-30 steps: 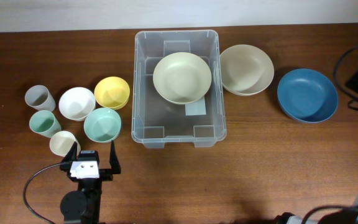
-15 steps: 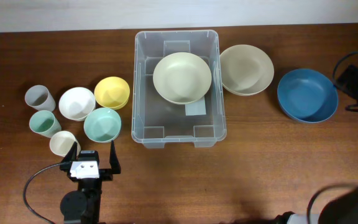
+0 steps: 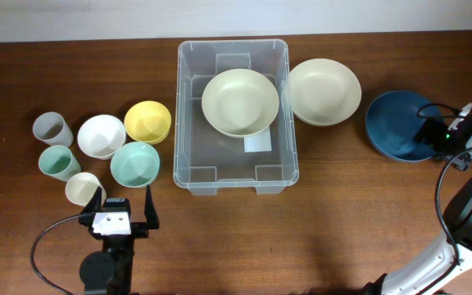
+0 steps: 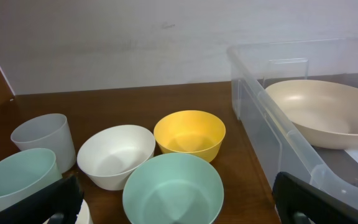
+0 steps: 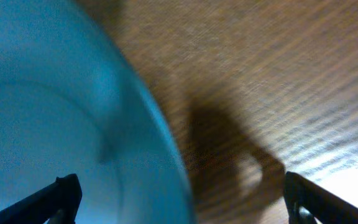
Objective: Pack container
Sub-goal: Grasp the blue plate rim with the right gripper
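The container (image 3: 188, 123) is a large clear bin at the table's middle, with a cream bowl (image 3: 240, 102) lying in it. A second cream bowl (image 3: 324, 90) rests just right of it, and a blue bowl (image 3: 396, 123) sits further right. My right gripper (image 3: 427, 136) is at the blue bowl's right rim. In the right wrist view the blue bowl (image 5: 55, 124) fills the left, and the right gripper (image 5: 182, 199) is open and straddles the rim. My left gripper (image 3: 124, 201) stands open near the front left, just short of a teal bowl (image 4: 173, 193).
Left of the container stand a yellow bowl (image 3: 147, 121), a white bowl (image 3: 101, 135), a teal bowl (image 3: 134, 164), a grey cup (image 3: 51, 128), a teal cup (image 3: 58, 161) and a cream cup (image 3: 83, 188). Cables trail at the right edge.
My right arm has swung in from the right edge, and its gripper now sits over the blue bowl's right rim. The left arm has not moved.
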Motion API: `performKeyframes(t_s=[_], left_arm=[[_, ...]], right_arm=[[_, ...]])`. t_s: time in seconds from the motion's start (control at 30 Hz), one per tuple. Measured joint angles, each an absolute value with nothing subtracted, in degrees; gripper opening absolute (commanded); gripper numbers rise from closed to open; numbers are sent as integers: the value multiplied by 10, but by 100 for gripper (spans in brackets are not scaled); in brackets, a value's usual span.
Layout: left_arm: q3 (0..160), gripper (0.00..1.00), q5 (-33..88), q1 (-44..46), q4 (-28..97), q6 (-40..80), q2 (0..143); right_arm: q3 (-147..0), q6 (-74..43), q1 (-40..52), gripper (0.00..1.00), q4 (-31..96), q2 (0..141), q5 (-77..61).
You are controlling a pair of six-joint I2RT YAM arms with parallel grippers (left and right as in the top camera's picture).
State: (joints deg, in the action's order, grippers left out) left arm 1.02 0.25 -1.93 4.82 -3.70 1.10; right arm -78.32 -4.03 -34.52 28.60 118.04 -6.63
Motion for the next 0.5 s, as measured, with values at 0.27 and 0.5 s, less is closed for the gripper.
performKeyframes(t_s=[0.27, 0.5], left_arm=[[10, 100, 3, -19, 48, -37, 11], [10, 99, 3, -19, 48, -37, 11]], right_arm=[[-785, -40, -345, 4, 276, 1185, -106], [-787, -42, -347, 4, 274, 1185, -124]])
